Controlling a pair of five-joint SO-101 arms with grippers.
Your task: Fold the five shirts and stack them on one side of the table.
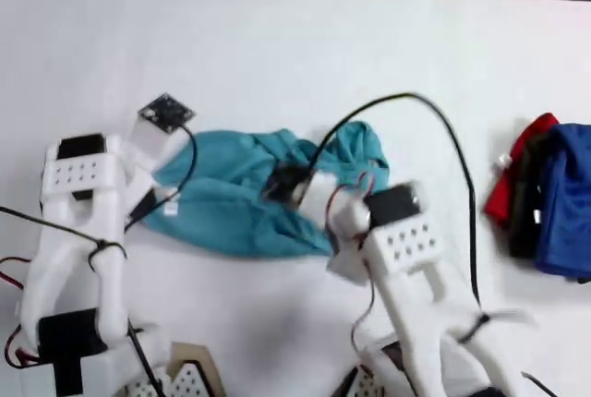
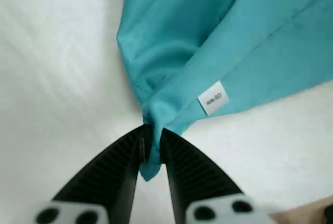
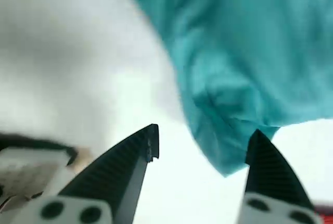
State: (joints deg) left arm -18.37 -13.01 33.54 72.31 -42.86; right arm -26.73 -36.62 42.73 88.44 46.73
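Observation:
A teal shirt [image 1: 245, 194] lies crumpled in the middle of the white table [image 1: 295, 55]. My left gripper [image 2: 152, 136] is shut on a corner of the teal shirt [image 2: 218, 52], beside a small white label [image 2: 213, 98]; in the high view the left gripper [image 1: 159, 180] sits at the shirt's left end. My right gripper [image 3: 203, 143] is open just above the teal shirt [image 3: 244, 52], whose lower fold hangs between its fingers. In the high view the right gripper [image 1: 288, 185] is at the shirt's lower right corner.
A pile of red [image 1: 517, 171], black [image 1: 528, 198] and blue [image 1: 565, 198] shirts sits at the table's right edge. A black cable [image 1: 443, 129] loops over the table from the right arm. The arm bases stand at the front edge. The table's far half is bare.

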